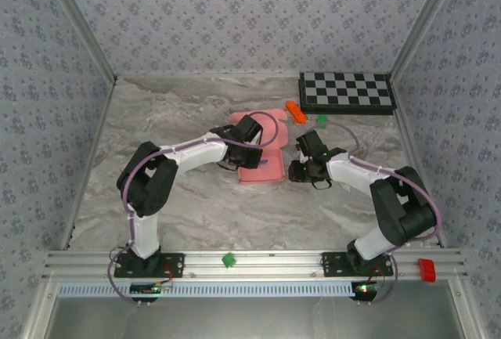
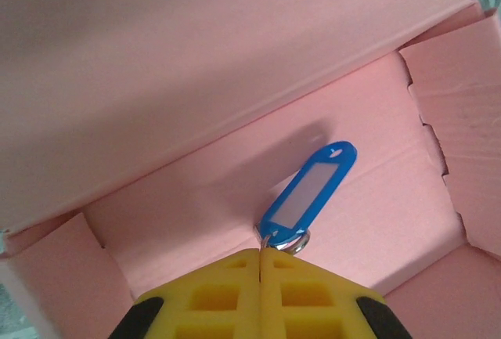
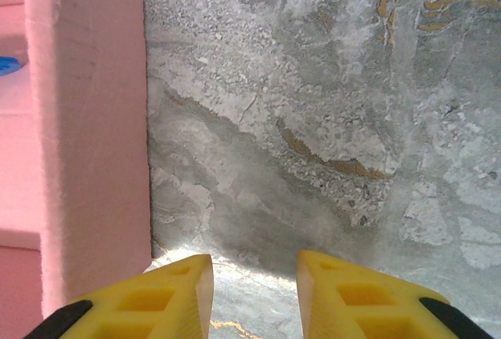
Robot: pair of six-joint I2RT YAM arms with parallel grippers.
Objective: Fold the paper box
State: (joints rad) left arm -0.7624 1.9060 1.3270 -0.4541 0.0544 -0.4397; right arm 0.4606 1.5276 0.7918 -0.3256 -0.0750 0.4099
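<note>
**Left gripper inside the open box**

The salmon-pink paper box sits near the middle of the marble worktop, walls raised. The left gripper reaches inside it, jaws pressed together, a blue key tag lying at their tips. The right gripper hovers just beside the box's outer wall, jaws apart.

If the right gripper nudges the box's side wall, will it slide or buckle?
Likely slides: the box is thin card with just a small tag seen inside, so probably light. Its wall may flex first, since the corner flaps look loose. The table looks smooth, so little drag.
</note>
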